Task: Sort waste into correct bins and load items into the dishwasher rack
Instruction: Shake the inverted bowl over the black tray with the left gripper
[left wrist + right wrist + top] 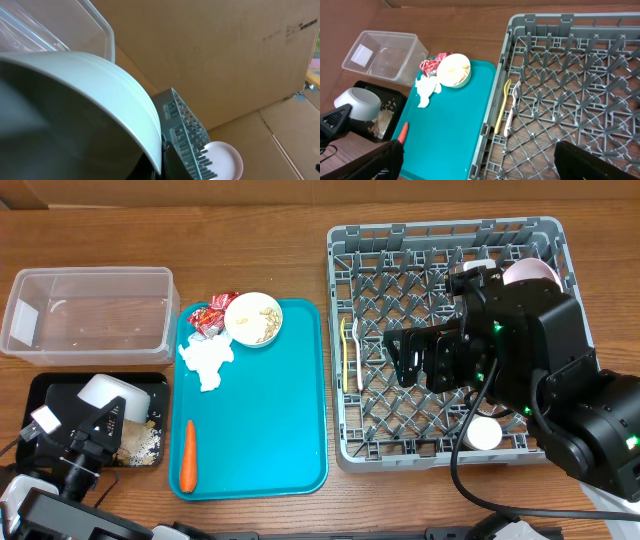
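Bowl (110,392) above black tray (152,384), near clear tub (90,273)

Off-task things on my feed
I see a teal serving tray (262,415) flat on the wooden table (250,250), cardboard (210,50) behind.

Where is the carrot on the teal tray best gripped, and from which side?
Probably at the middle of the carrot, coming straight down from above. It lies flat, long and thin, along the left rim of the tray, so the grip should go across its narrow width, reaching into the gap beside the rim.
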